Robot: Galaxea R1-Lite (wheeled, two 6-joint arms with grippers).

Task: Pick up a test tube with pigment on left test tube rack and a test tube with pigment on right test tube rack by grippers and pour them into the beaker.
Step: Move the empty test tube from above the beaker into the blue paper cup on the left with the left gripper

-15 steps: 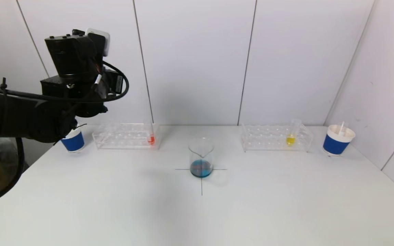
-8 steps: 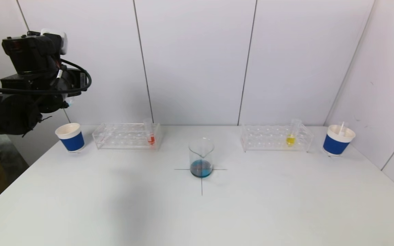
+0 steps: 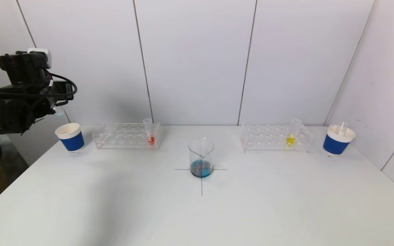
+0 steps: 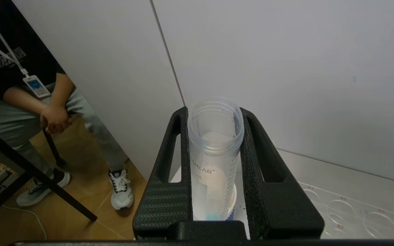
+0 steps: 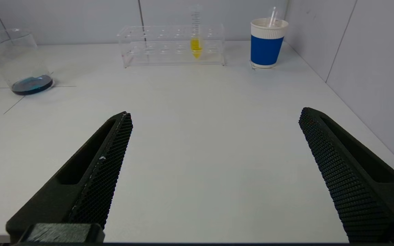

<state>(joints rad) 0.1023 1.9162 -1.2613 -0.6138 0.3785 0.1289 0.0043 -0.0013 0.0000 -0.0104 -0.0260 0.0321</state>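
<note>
My left gripper [image 3: 56,103] hangs at the far left, above the blue paper cup [image 3: 69,136], shut on a clear test tube [image 4: 214,153] that holds only a blue trace at its tip. The left test tube rack [image 3: 125,135] keeps one tube with red pigment [image 3: 150,134]. In the right rack [image 3: 275,137] stands a tube with yellow pigment [image 3: 290,136]. The beaker [image 3: 201,157] sits at the table's centre cross with blue liquid in its bottom. My right gripper [image 5: 214,114] is open low over the near right of the table, outside the head view.
A second blue paper cup [image 3: 339,139] with a tube inside stands at the far right near the wall. Past the table's left edge a person [image 4: 29,102] sits beside a dark stand. White wall panels close the back.
My left arm has swung left, away from above the left rack, and lowered, carrying the clear tube until it hangs over the left cup. The right gripper has not moved.
</note>
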